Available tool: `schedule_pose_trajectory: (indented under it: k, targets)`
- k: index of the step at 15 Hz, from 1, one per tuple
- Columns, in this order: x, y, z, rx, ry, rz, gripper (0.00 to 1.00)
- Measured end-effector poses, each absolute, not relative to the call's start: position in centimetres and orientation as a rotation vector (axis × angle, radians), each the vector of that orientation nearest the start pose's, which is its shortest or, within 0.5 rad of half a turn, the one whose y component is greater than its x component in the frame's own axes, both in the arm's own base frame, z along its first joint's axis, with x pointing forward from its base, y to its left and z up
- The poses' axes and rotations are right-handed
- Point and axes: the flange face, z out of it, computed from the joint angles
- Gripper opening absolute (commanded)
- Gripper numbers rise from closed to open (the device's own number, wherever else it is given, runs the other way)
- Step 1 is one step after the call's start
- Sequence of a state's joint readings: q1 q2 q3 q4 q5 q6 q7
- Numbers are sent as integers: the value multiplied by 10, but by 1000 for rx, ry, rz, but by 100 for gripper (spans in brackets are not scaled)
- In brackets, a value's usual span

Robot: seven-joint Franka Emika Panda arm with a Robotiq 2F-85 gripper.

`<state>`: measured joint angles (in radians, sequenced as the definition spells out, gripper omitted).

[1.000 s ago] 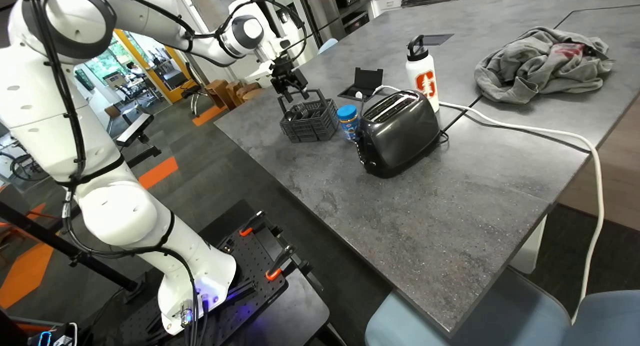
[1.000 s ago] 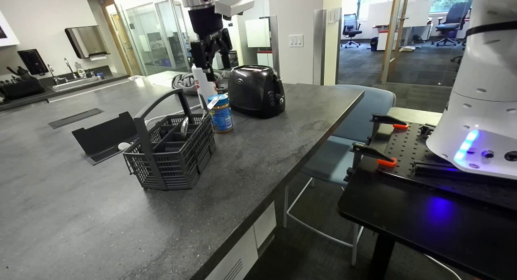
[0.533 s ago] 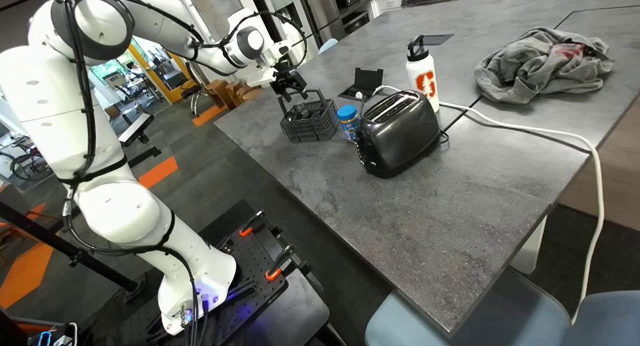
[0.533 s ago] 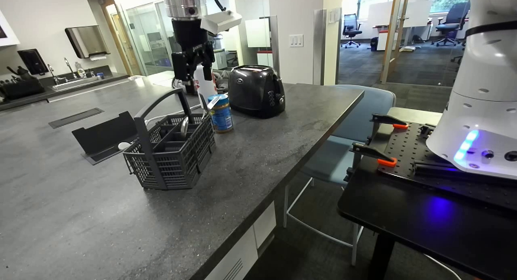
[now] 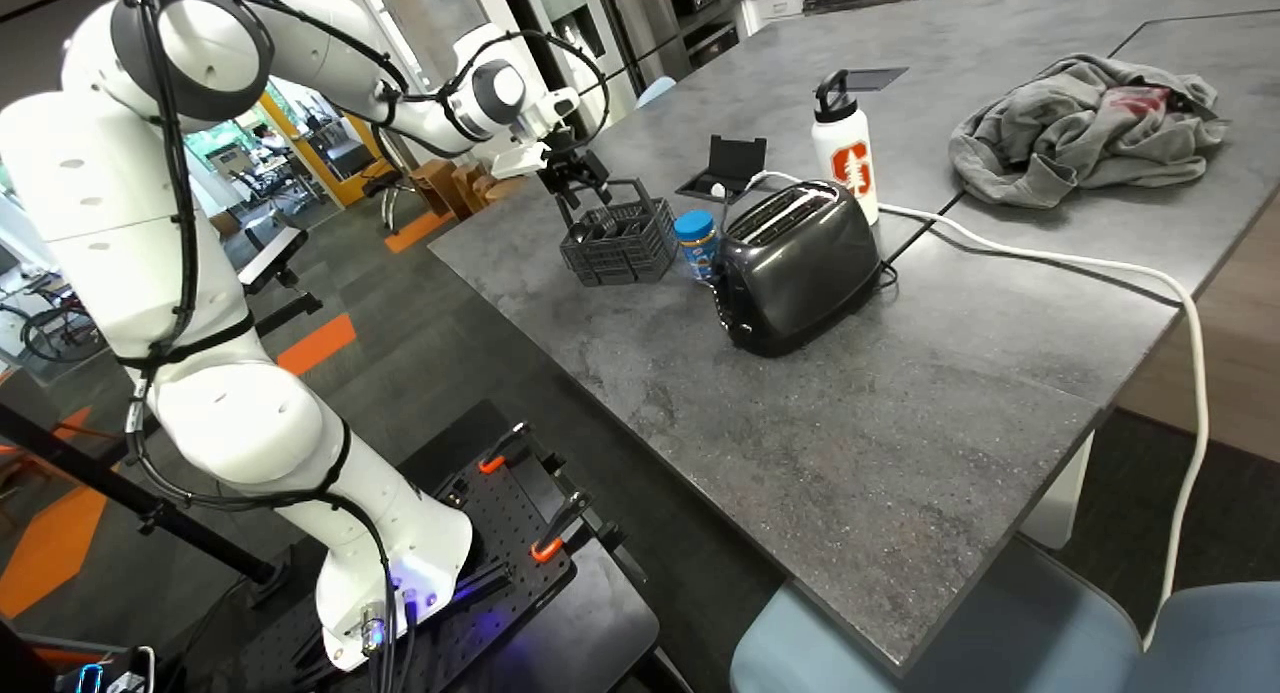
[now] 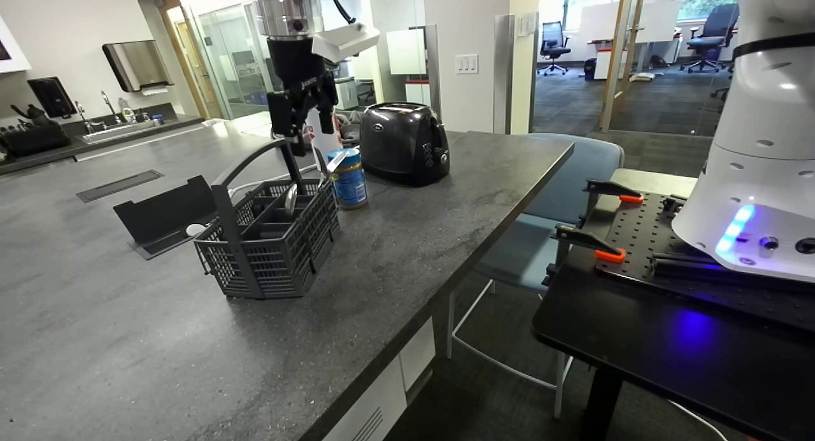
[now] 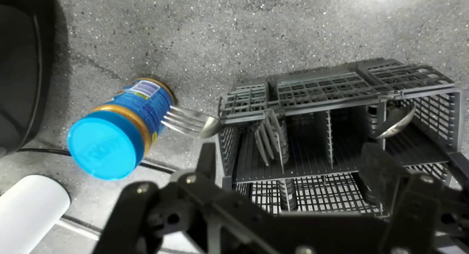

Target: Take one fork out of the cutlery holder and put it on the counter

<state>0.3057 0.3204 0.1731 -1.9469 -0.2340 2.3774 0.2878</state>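
The cutlery holder (image 6: 270, 263) is a dark mesh basket with an arched handle, standing on the grey counter (image 6: 382, 250). It also shows in an exterior view (image 5: 625, 258) and in the wrist view (image 7: 326, 91). One silvery fork (image 7: 190, 122) leans out over the holder's corner, tines toward the blue jar. Another fork (image 7: 269, 138) stands inside, tines up, by a divider. A spoon (image 7: 395, 122) stands in a far compartment. My gripper (image 7: 291, 155) is open and empty above the holder, fingers wide apart. It shows in both exterior views (image 5: 590, 198) (image 6: 312, 139), near the handle.
A blue-lidded jar (image 7: 121, 129) stands close beside the holder, under the leaning fork. The black toaster (image 5: 800, 263) is beyond it, with a white bottle (image 5: 845, 153) behind. An open black outlet flap (image 6: 169, 215) and a white cable (image 5: 1050, 258) are on the counter.
My gripper has moved away from the toaster side toward the holder, and lower, coming close above its handle. The holder and cutlery have not moved.
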Motion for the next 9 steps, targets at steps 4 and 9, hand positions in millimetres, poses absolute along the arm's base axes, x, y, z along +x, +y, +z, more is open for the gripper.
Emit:
schedule_pose_trajectory:
  k: [4,9]
  targets:
    - [558,280,327,-3153,-538,-239,100]
    - [556,286,319,-3155,-524,-231,75]
